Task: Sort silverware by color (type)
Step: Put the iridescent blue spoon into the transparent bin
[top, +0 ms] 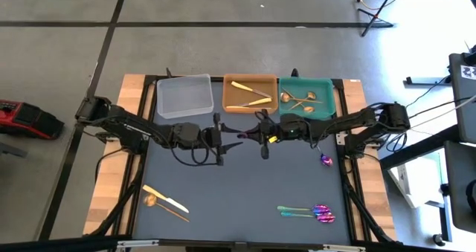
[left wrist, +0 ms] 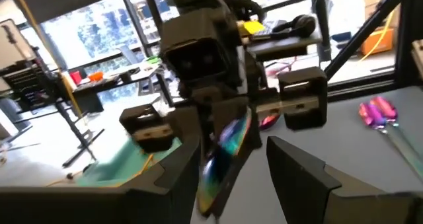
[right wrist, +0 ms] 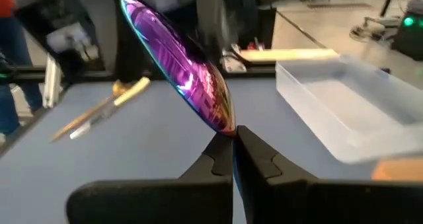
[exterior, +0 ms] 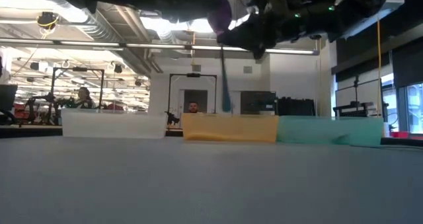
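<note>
Holding an iridescent spoon (right wrist: 185, 72) pinched tight, the right end effector (top: 256, 137) meets the partly open left end effector (top: 221, 139) at bench centre. The orange tray (top: 251, 93) and teal tray (top: 306, 97) at twelve o'clock hold gold pieces, the clear tray (top: 184, 96) nothing. Left, I'd say: a gold knife (top: 165, 198) at seven, iridescent pieces (top: 309, 212) at five

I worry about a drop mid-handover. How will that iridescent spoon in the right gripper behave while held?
Probably stiff: the iridescent spoon looks like thin metal. Its glossy surface seems slippery, and the right gripper pinches only its narrow stem, so it may pivot. It appears light, hanging between closed fingers without visible sag.
</note>
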Motion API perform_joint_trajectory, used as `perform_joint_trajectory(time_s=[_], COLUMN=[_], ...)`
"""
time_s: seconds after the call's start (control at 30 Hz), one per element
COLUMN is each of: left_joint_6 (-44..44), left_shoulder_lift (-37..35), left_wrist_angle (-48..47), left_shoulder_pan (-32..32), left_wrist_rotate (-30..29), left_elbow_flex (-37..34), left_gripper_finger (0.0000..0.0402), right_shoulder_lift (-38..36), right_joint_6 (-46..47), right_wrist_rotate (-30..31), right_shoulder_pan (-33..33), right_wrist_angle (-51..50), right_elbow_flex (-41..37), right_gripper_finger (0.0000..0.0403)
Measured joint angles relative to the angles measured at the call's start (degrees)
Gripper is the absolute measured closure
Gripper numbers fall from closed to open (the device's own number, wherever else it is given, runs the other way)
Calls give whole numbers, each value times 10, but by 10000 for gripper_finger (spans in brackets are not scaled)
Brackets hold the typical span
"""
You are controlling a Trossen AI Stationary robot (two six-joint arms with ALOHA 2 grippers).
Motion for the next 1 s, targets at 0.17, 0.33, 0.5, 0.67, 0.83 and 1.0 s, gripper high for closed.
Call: perform_joint_trajectory(time_s=[0.17,0.33,0.5,0.67,0.83,1.0], left_joint_6=[20,42,63,73,88,90], left_shoulder_lift=[7,8,7,3,-11,-34], left_wrist_angle=[-2,-4,-17,-34,-110,-221], left_shoulder_pan=[9,10,11,10,5,-6], left_wrist_rotate=[3,7,-1,-14,-77,-191], left_elbow_flex=[-1,0,0,0,18,47], left_gripper_finger=[244,302,377,387,388,389], right_shoulder_lift=[23,31,31,28,-13,-97], right_joint_6=[-1,1,2,2,-16,-44], right_wrist_rotate=[-12,-8,-8,-21,-25,29], right_shoulder_pan=[0,0,0,0,0,0], right_wrist_angle=[4,1,2,-14,-45,-168], right_elbow_flex=[21,23,23,23,24,23], right_gripper_finger=[402,402,402,377,314,278])
